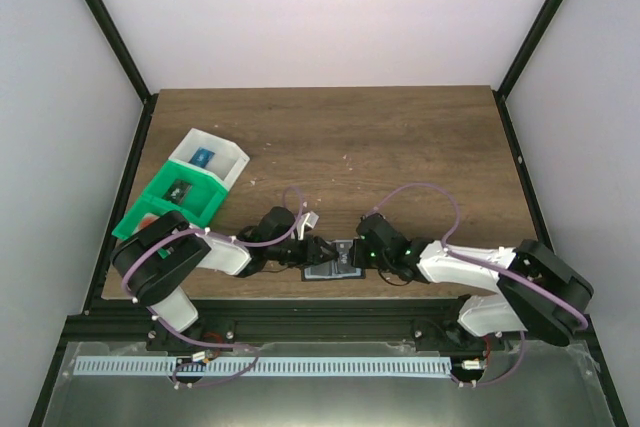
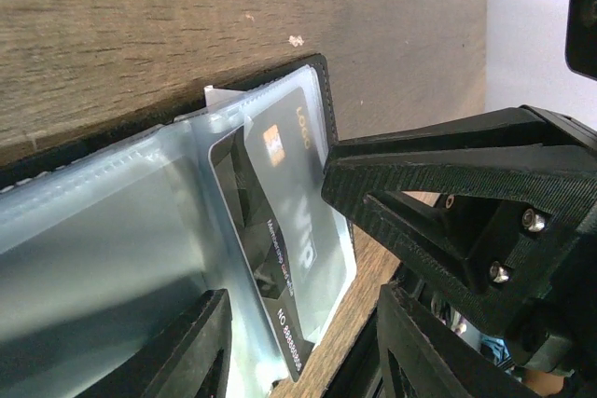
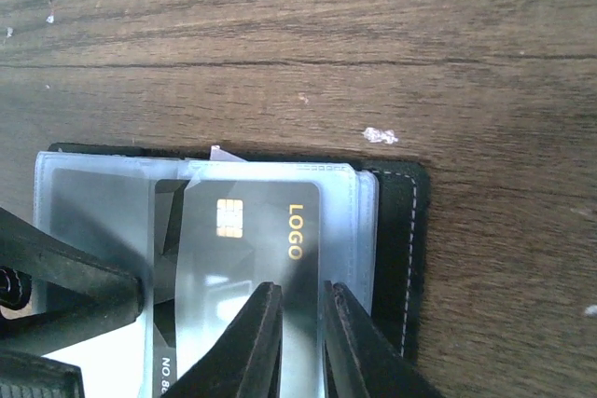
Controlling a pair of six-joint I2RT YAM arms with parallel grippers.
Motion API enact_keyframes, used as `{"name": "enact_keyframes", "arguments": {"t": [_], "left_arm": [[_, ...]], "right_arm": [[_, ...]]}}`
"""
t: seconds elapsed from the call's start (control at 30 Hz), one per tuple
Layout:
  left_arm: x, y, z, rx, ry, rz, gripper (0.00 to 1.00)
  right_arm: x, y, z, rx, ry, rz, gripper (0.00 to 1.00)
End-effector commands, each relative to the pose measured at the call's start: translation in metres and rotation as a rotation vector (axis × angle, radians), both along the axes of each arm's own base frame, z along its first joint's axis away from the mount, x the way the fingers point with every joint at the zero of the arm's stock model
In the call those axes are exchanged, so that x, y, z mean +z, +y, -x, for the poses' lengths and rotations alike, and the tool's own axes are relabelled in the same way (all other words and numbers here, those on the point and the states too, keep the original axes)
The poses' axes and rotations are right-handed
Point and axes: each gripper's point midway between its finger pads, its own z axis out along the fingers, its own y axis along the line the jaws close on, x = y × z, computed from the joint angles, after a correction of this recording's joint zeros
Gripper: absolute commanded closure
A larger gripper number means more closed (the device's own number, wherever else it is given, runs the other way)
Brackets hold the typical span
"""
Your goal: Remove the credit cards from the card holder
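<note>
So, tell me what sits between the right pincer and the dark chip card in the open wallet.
Only the translucent plastic pocket sleeve of the black bifold card holder: it covers most of the dark card with the gold chip. The right pincer has its tips at the card's near edge, over that film. Nothing else visible intervenes.

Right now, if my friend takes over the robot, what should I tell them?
Left gripper: jaws apart over the open card holder, flat on the table near the arms.
Right gripper: jaws almost together, tips at the dark card; can't tell if it grips.
Done: holder is open.
Left: that card is not out yet; pull it free, then check for more.
</note>
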Motion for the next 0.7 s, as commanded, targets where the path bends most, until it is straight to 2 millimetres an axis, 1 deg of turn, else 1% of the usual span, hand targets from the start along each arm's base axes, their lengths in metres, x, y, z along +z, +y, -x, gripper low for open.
{"name": "enact_keyframes", "arguments": {"t": [0.0,0.13,0.27,0.3,0.37,0.67], "left_arm": [[-0.006,0.002,-0.003,0.014,-0.015,-0.02,0.54],[-0.005,0.002,-0.004,0.024,-0.008,-0.014,0.55],[-0.005,0.001,-0.003,0.029,0.003,-0.009,0.61],[-0.001,-0.001,-0.006,0.032,-0.012,0.012,0.61],[0.0,-0.002,-0.007,0.037,-0.013,0.019,0.63],[-0.002,-0.003,-0.009,0.057,-0.001,0.012,0.67]], "right_arm": [[-0.009,-0.005,-0.002,-0.019,0.003,0.015,0.85],[-0.012,-0.005,0.004,-0.013,0.017,-0.006,0.86],[-0.013,-0.008,0.007,-0.018,0.019,-0.014,0.87],[-0.013,-0.008,0.008,-0.019,0.021,-0.017,0.87],[-0.013,-0.009,0.009,-0.022,0.028,-0.025,0.88],[-0.02,-0.009,0.017,-0.027,0.055,-0.057,0.88]]}}
